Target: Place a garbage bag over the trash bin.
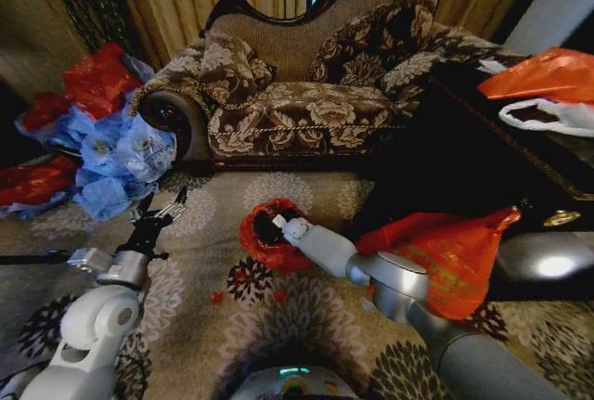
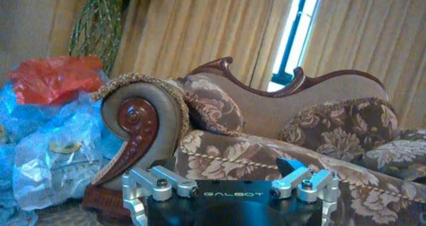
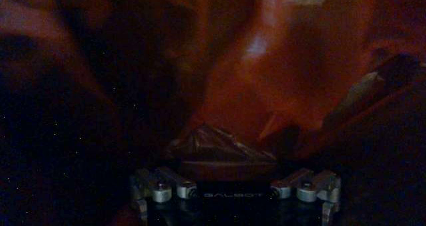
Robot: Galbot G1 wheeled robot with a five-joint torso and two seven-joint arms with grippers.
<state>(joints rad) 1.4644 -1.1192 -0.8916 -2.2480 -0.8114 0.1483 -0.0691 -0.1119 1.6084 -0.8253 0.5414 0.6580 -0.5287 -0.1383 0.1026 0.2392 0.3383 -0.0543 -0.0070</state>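
Observation:
A small crinkly red-orange garbage bag (image 1: 260, 242) stands on the patterned carpet in front of the sofa, its mouth open upward. My right gripper (image 1: 277, 225) reaches down into that mouth, and red plastic (image 3: 280, 86) surrounds it in the right wrist view, with a crumpled fold close in front. Its jaws look spread. The trash bin is hidden under the bag. My left gripper (image 1: 160, 216) hangs open and empty over the carpet to the left, facing the sofa's arm.
A floral sofa (image 1: 306, 112) stands behind the bag. Blue and red bags (image 1: 111, 154) are piled at the left. A larger orange bag (image 1: 455, 261) lies beside my right arm. A dark table (image 1: 520, 159) at right holds orange and white bags.

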